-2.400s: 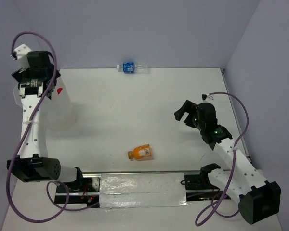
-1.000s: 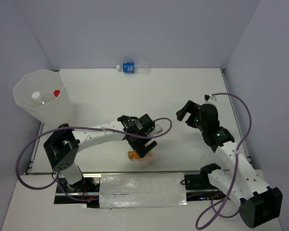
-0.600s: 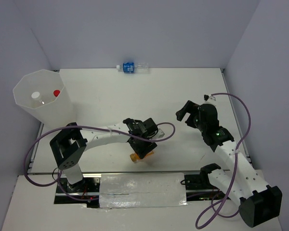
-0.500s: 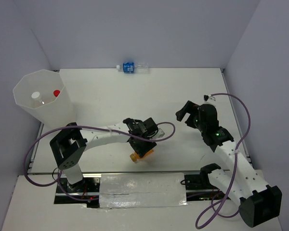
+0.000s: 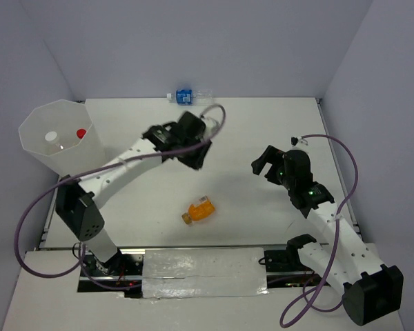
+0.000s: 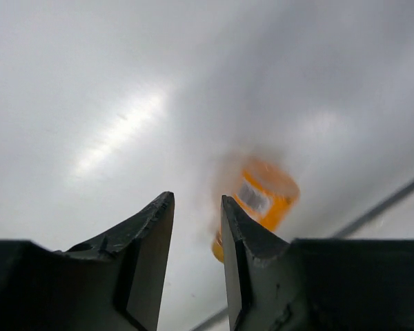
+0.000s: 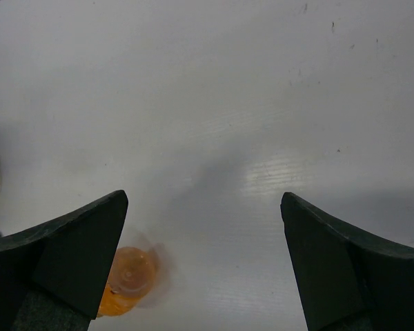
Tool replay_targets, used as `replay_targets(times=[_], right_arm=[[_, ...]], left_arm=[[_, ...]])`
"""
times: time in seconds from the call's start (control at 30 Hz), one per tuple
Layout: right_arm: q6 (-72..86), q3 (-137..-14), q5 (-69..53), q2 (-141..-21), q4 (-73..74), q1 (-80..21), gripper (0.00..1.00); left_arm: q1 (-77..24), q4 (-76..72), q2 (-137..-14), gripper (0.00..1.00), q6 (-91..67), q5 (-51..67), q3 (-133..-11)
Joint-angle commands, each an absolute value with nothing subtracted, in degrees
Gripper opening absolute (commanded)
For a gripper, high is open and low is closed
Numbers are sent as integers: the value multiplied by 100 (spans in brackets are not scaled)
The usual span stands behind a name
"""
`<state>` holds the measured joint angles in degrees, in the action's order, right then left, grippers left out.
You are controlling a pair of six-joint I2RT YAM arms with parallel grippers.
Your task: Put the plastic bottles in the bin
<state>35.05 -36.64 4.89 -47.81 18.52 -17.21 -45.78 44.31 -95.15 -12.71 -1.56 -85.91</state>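
Note:
An orange juice bottle (image 5: 198,212) lies on its side on the white table near the front edge. It shows blurred in the left wrist view (image 6: 260,202) and in the right wrist view (image 7: 126,279). My left gripper (image 5: 197,157) hangs well above and behind it, its jaws shut to a narrow gap (image 6: 196,201) with nothing between them. A blue-labelled bottle (image 5: 187,96) lies against the back wall. The bin (image 5: 83,169) stands at the far left, with a white-capped bottle (image 5: 52,136) and a red-capped one (image 5: 81,133) inside. My right gripper (image 5: 262,162) is open and empty (image 7: 203,200).
Purple cables loop round both arms. A silver taped strip (image 5: 203,272) runs along the near edge between the arm bases. Grey walls close the table at the back and on both sides.
My left gripper shut at the orange bottle, then rose and swung toward the back without it. The bottle turned slightly and stays on the table. The right arm kept still.

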Motion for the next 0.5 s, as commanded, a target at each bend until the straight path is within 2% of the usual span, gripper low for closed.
replay_targets(times=[0.0, 0.17, 0.27, 0.3, 0.4, 0.47], right_arm=[[3437, -3709, 431, -4816, 1687, -1714, 100], [3472, -3656, 431, -4816, 1653, -1696, 100], [3489, -3639, 431, -4851, 1609, -1696, 100], [3489, -3647, 422, -4869, 1617, -1696, 100], [3480, -3656, 404, -4913, 1635, -1696, 100], [3454, -3656, 431, -4922, 1635, -1696, 100]], left_arm=[[-3693, 4728, -8896, 47, -1364, -404, -9570], [-3621, 4746, -8754, 52, -1239, -466, -9800], [-3621, 4641, -8798, 67, -1380, -282, -9467], [-3630, 4615, -8807, 81, -1449, -203, -9344], [-3726, 4413, -8676, 99, -1625, -88, -8764], [-3858, 4220, -8570, 100, -1679, -114, -8290]])
